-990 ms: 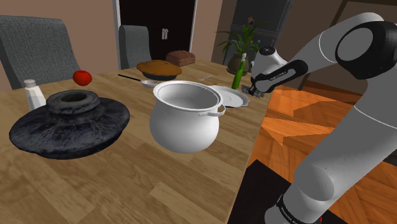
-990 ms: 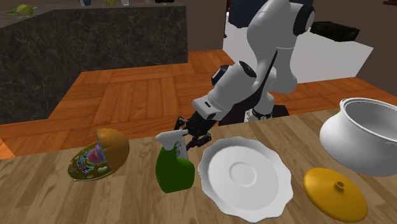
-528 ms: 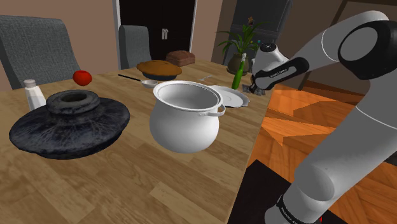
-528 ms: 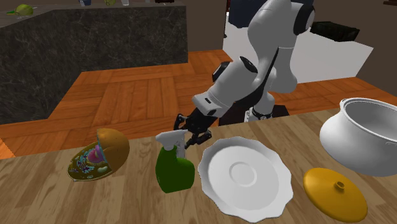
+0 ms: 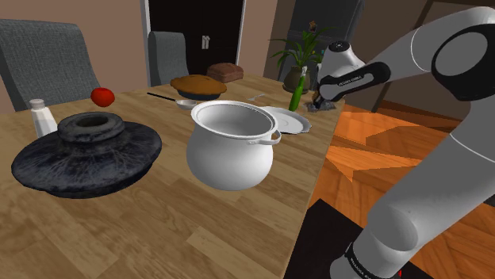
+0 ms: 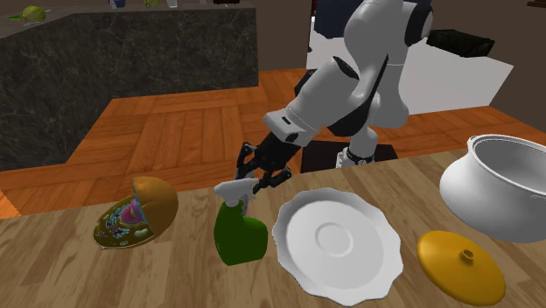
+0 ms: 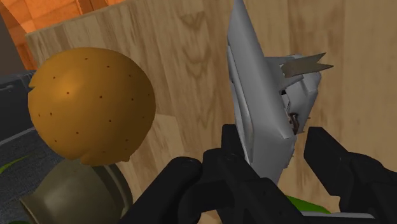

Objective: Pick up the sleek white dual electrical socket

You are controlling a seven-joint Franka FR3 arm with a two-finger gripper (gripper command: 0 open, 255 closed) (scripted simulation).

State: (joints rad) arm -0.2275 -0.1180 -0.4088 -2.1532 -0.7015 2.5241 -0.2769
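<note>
White pot (image 5: 230, 154), plate (image 6: 337, 241), green spray bottle (image 6: 238, 234).

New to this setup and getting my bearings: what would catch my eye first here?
The black claw clasps a grey-white socket by the edge of the table, just above a green spray bottle. In the shoulder view a big white pot stands mid-table, with a dark round vessel to its left.

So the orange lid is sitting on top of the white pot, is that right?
Not quite. The orange lid lies on the table beside the white pot, which stands open. The second exterior view shows it.
</note>
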